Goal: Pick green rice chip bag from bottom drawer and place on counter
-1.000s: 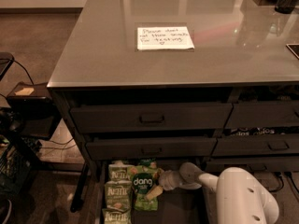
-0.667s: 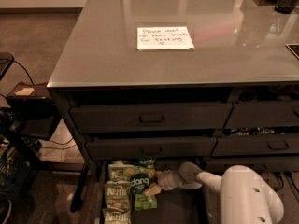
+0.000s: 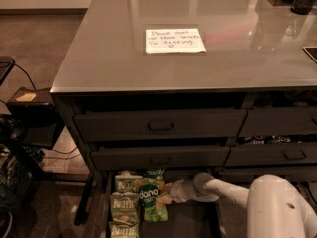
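The green rice chip bag [image 3: 150,203], bright green with a dark round "dang" logo, lies in the open bottom drawer [image 3: 193,224] at the bottom of the camera view. My gripper [image 3: 166,199] reaches in from the right on the white arm and sits at the bag's right edge, touching it or nearly so. The grey glossy counter [image 3: 114,58] fills the upper half of the view and bears a white handwritten note [image 3: 174,40].
Paler green Kettle bags [image 3: 124,207] lie just left of the dang bag in the drawer. Two closed drawers with recessed handles [image 3: 161,125] sit above it. More drawers are on the right [image 3: 294,154]. A dark cart [image 3: 29,113] stands left of the cabinet.
My arm has shifted a little to the right and up. The dang bag has shifted slightly left with the gripper against it.
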Robot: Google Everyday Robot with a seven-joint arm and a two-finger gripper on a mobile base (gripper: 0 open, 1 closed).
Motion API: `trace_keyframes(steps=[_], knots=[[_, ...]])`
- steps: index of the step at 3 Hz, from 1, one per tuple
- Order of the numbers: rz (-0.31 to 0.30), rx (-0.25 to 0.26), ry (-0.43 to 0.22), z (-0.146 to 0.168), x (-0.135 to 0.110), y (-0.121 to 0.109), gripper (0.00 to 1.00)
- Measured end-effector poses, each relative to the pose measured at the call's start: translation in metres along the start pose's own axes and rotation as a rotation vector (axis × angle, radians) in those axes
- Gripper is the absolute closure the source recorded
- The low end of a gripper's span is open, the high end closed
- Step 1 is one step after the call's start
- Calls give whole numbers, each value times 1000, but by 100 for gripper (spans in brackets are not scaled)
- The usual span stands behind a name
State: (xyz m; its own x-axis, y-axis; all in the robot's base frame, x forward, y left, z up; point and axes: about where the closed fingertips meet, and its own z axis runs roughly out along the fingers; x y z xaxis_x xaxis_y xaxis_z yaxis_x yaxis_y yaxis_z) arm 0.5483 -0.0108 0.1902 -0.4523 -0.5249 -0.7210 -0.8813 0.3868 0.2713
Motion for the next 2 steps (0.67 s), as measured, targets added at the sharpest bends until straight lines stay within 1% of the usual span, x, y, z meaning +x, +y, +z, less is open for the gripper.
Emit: trace_keyframes(steps=[1, 2], knots=[[8, 11, -14, -16, -4, 8, 100], [6, 29, -25, -31, -7, 14, 100]])
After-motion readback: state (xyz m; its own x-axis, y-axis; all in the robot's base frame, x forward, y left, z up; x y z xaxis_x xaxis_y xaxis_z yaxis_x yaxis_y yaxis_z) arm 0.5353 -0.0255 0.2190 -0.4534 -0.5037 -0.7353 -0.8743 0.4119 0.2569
